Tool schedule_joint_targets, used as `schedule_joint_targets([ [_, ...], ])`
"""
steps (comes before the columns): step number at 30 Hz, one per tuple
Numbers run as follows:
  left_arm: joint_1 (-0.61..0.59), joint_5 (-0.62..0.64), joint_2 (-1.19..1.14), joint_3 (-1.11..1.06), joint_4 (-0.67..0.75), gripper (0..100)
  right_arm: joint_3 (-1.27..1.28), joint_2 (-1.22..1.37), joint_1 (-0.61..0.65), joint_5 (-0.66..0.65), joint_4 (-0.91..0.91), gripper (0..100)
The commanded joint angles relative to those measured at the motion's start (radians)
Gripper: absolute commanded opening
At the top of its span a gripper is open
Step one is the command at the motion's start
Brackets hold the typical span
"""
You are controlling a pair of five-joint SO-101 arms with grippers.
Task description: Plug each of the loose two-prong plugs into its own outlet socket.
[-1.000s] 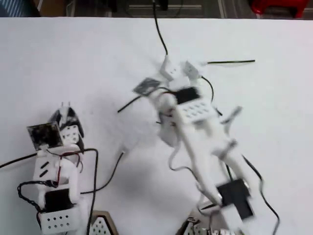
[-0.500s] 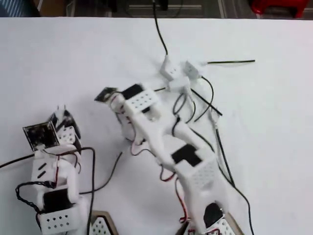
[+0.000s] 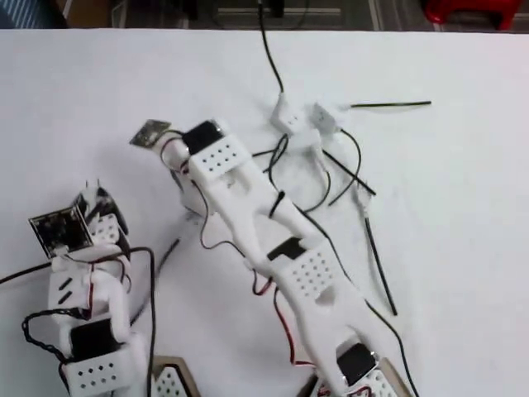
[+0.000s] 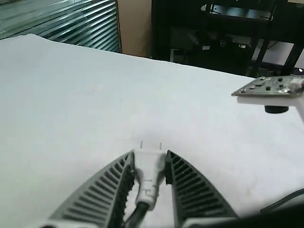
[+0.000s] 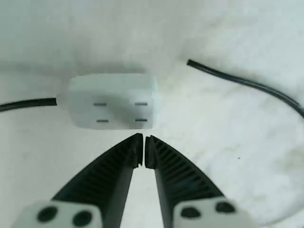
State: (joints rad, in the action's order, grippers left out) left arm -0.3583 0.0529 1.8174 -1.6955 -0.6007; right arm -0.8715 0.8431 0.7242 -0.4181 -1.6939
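Left pincer [image 3: 92, 197] at the worktop's [image 3: 66, 83] near left in the high view. From the left wrist: clamped on the white plug [image 4: 148, 168] by its body, prongs free and pointing far. From the right wrist: right pincer [image 5: 143, 144] almost closed, empty, just near of the outlet block [image 5: 114, 102]. Likely light and rigid; best gripped by the body, clear of the prongs.

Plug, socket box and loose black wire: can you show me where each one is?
plug [image 4: 148, 167], left wrist view, on its white body behind the prongs.
socket box [image 5: 116, 111], right wrist view, on its face between the slots.
black wire [image 5: 247, 82], right wrist view, partway along it.
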Motion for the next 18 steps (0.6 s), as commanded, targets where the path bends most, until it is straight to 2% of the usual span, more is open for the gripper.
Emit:
schedule_joint_targets([
  [1, -0.007, 0.008, 0.008, 0.003, 0.006, 2, -0.132, 0.036, 0.021, 0.009, -0.019, 1.9],
  [5, -0.007, 0.008, 0.008, 0.003, 0.006, 2, -0.175, 0.064, 0.028, 0.009, -0.021, 1.9],
  [9, -0.007, 0.008, 0.008, 0.003, 0.006, 2, -0.189, -0.004, -0.021, 0.009, -0.024, 1.9],
  [14, -0.005, 0.003, 0.008, 0.005, -0.002, 2, -0.121, -0.134, -0.142, 0.044, -0.025, 1.9],
  [18, 0.047, -0.107, 0.004, 0.023, -0.040, 2, 0.049, -0.246, -0.254, 0.064, -0.025, 1.9],
])
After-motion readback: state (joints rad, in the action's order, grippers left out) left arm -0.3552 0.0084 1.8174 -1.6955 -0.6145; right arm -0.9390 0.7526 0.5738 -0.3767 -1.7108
